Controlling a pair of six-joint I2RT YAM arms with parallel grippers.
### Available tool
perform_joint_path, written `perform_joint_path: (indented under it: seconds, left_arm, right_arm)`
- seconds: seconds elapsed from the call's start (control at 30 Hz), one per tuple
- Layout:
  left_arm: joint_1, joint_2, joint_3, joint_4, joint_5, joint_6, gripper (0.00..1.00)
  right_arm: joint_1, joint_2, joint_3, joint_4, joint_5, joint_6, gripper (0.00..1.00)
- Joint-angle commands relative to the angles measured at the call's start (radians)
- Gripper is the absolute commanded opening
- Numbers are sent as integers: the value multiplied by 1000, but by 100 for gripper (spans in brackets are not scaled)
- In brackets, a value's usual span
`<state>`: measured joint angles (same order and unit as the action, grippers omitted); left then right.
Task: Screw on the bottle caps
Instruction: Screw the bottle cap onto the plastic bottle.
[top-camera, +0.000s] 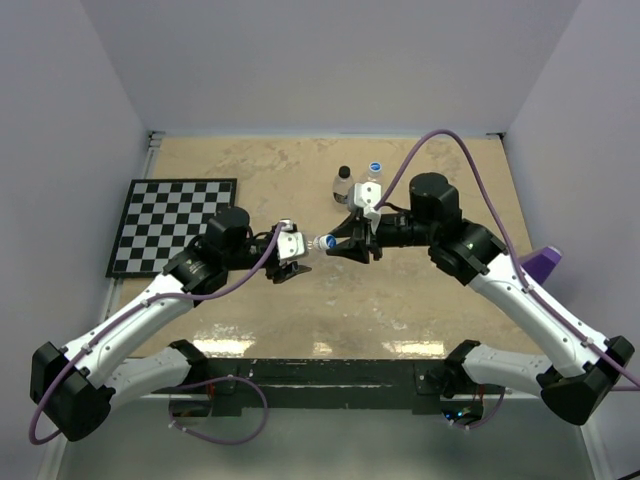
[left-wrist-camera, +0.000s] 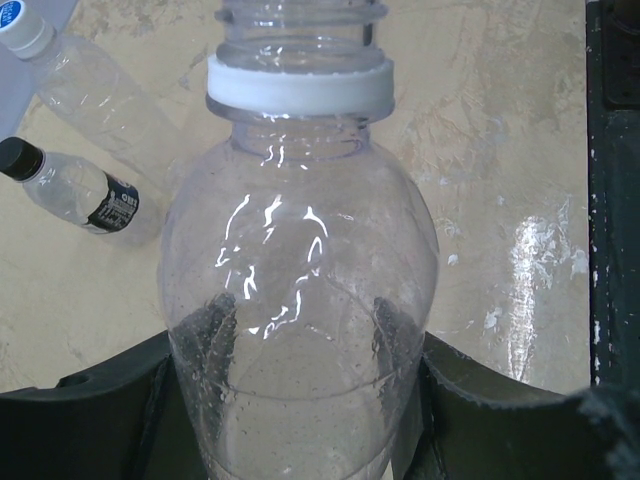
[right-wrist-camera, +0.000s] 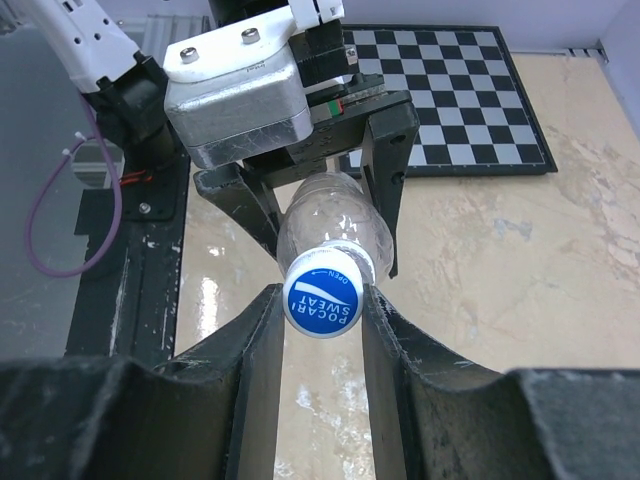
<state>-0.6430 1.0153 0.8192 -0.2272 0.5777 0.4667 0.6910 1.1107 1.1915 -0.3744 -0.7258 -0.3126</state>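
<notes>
My left gripper (top-camera: 292, 250) is shut on a clear bottle (left-wrist-camera: 300, 250) and holds it sideways above the table, neck toward the right arm. In the left wrist view its fingers (left-wrist-camera: 212, 318) press both sides of the bottle's body. A blue cap (right-wrist-camera: 322, 297) with white lettering is off this bottle's neck. My right gripper (right-wrist-camera: 322, 302) is shut on that cap, one finger against each side; it also shows in the top view (top-camera: 340, 244). Two more bottles stand behind: one with a black cap (top-camera: 343, 184) and one with a blue cap (top-camera: 375, 172).
A black-and-white chessboard (top-camera: 170, 225) lies at the left of the tan table (top-camera: 440, 320). A purple object (top-camera: 545, 262) sits at the right edge. Grey walls enclose the table on three sides. The two standing bottles are just behind the right gripper.
</notes>
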Motion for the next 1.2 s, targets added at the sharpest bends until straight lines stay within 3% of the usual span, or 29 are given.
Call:
perform_joint_path:
  seconds: [0.0, 0.5, 0.8, 1.17]
  left_arm:
    - [-7, -12, -3, 28, 53, 30, 36]
    - [-12, -43, -12, 40, 33, 30, 30]
    - [-12, -44, -14, 60, 63, 18, 27]
    - [-12, -17, -3, 83, 116, -8, 24]
  right_arm:
    - [7, 0, 39, 12, 15, -23, 6]
    - [7, -18, 25, -29, 104, -26, 5]
    - [8, 24, 31, -81, -4, -80, 4]
    - [13, 63, 54, -144, 15, -105, 2]
